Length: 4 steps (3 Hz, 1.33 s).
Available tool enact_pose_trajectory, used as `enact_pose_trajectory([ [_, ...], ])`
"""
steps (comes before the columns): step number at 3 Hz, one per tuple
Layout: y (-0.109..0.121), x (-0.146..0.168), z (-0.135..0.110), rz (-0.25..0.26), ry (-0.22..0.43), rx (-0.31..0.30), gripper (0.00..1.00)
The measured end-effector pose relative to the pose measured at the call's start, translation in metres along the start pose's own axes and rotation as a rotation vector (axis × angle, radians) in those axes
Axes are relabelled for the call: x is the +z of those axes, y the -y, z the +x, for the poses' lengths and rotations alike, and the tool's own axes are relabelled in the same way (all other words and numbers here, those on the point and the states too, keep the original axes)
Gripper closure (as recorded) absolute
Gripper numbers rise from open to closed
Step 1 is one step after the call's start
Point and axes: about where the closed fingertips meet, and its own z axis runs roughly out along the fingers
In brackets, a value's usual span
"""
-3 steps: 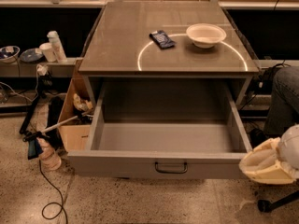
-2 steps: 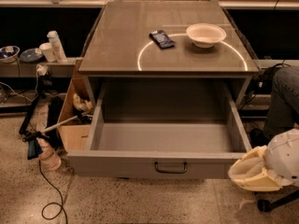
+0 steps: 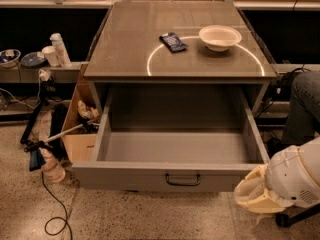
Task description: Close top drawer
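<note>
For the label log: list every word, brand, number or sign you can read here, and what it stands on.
No text can be read.
Dark packet on the cabinet top: print too blurred.
White bottle at left: label unreadable.
Top drawer and the pincer by its front right corner: no markings visible.

Right of top drawer (image 3: 170,176) front: end effector (image 3: 256,194); bowl (image 3: 220,37) on tabletop (image 3: 125,49).

you get warm, dimmish light from above: a bright ring of glare (image 3: 148,66) curves across the bench (image 3: 125,49), the drawer (image 3: 150,176) is shadowed at its back, and the background goes near black. the gripper (image 3: 252,196), lower right beside the drawer's front corner, is brightly lit.
</note>
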Motion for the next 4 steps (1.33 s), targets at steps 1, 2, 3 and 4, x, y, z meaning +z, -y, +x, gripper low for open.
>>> enact_pose_trajectory([
  [1, 0.003, 0.015, 0.002, 0.057, -0.122, -0.001, 1.0],
  [2, 0.006, 0.022, 0.005, 0.098, -0.192, 0.01, 1.0],
  [3, 0.005, 0.024, 0.005, 0.101, -0.186, 0.008, 1.0],
  [4, 0.004, 0.037, 0.009, 0.084, -0.188, 0.013, 1.0],
])
